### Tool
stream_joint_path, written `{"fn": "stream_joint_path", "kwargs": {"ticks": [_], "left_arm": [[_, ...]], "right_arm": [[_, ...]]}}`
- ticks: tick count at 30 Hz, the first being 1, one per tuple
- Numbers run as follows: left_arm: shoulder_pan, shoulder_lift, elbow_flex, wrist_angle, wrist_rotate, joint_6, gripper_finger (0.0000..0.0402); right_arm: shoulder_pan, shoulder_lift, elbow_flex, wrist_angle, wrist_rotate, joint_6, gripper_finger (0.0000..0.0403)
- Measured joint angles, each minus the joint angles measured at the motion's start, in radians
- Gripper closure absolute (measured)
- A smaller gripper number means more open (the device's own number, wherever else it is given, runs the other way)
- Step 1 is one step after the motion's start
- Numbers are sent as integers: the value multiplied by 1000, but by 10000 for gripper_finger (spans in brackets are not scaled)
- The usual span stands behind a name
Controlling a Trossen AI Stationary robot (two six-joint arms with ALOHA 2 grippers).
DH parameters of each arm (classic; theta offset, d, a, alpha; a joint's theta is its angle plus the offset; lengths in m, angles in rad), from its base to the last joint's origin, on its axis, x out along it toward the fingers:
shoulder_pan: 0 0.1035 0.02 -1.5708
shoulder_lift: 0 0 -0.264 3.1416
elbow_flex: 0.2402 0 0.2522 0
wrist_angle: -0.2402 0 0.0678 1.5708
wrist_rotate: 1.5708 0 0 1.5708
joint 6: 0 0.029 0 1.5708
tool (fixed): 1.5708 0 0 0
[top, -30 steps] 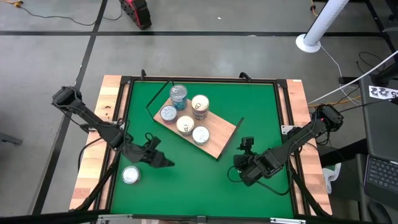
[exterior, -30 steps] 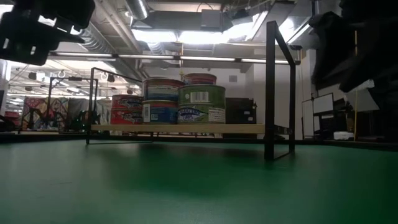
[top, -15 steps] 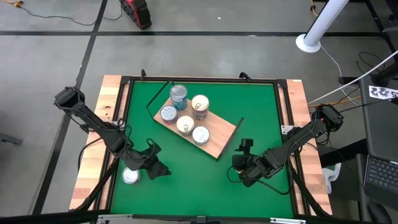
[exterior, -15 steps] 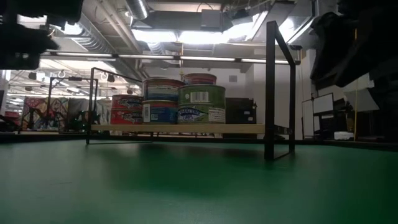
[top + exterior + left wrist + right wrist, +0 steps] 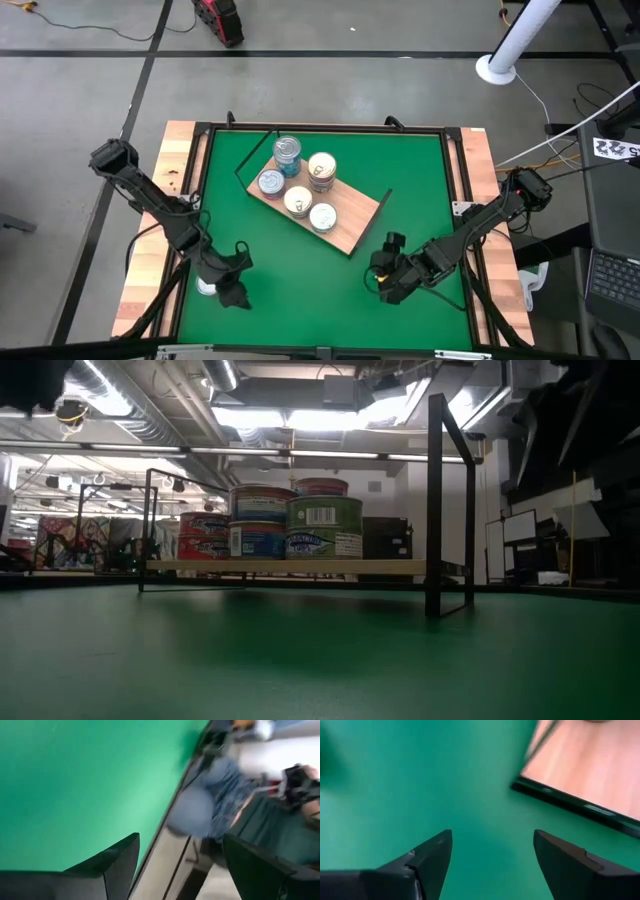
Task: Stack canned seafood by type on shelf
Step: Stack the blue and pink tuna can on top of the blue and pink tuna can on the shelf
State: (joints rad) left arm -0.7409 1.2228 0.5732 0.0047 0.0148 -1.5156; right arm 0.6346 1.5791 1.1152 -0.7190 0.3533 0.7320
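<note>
The shelf (image 5: 345, 222), a light wood-grain board, stands on the green mat with several tins of canned seafood (image 5: 298, 201) on it. In the low view these tins (image 5: 325, 526) stand in stacks two high. One loose tin (image 5: 204, 288) lies on the mat at the near left, half hidden under my left arm. My left gripper (image 5: 236, 292) hovers open just right of that tin, with nothing between its fingers (image 5: 122, 862). My right gripper (image 5: 384, 272) hovers open over the mat near the shelf's near right corner (image 5: 530, 787).
Pale wooden rails (image 5: 150, 270) and a dark frame border the mat. A thin black upright frame (image 5: 436, 500) rises from the shelf. A person in blue trousers (image 5: 220, 800) stands beyond the table's edge. Bare mat (image 5: 310, 290) lies between the two grippers.
My left gripper has swung toward the table's near left corner and sunk a little, turning from pointing right to pointing toward the near edge, so that the arm now covers part of the loose tin. My right gripper has rolled in place. Both stay open.
</note>
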Motion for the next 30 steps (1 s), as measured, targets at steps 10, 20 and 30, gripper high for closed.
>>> {"fn": "stream_joint_path", "kwargs": {"ticks": [10, 20, 30], "left_arm": [[-22, 0, 0, -135, 181, -204, 190], [-8, -13, 1, -339, 392, -206, 280], [0, -66, 1, -565, 380, -77, 348]], "right_arm": [[0, 0, 0, 16, -51, -7, 123], [0, 0, 0, 18, -52, 1, 123], [0, 0, 0, 36, -51, 74, 123]]}}
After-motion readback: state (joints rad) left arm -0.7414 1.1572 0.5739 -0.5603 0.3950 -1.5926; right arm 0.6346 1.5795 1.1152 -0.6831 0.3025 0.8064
